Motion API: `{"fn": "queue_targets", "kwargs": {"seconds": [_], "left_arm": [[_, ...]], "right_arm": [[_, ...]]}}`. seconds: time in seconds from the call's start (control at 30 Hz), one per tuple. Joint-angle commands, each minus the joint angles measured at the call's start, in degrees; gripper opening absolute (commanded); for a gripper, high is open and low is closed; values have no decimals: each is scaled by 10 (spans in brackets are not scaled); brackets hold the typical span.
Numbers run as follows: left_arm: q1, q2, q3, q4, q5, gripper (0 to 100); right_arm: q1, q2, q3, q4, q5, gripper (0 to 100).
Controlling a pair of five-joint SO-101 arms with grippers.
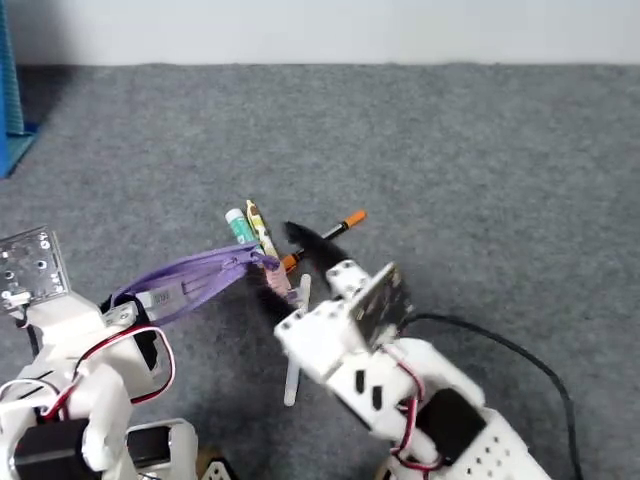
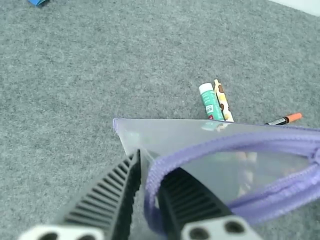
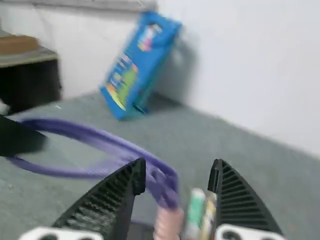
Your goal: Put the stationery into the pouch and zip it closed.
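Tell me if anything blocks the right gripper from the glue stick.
Nothing visibly blocks it. The glue stick lies ahead of the open right gripper, patterned pen alongside; the pouch's purple rim hangs close beside.

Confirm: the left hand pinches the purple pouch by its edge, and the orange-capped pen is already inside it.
Not quite. The left hand does pinch the purple pouch by its edge, but the orange-capped pen lies outside it on the grey surface; the left wrist view shows this.

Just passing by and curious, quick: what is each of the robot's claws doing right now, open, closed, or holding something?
Left gripper: jaws closed on the edge of the pouch.
Right gripper: jaws open.
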Motion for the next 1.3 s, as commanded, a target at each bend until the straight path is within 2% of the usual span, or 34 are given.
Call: {"fn": "queue_targets", "kwargs": {"seconds": [0.0,0.17,0.4,0.9,1.27], "left_arm": [[-3,8,-34,0,28,12],[-5,8,-35,0,39,12],[-90,8,-46,-9,37,12],[-89,8,-42,-6,36,12],[-89,8,-41,5,36,12]], "right_arm": [[68,-7,-40,87,-47,202],[124,24,-31,155,-92,202],[131,162,-33,193,-126,202],[131,503,-174,189,-187,202],[128,684,-292,189,-236,202]]}}
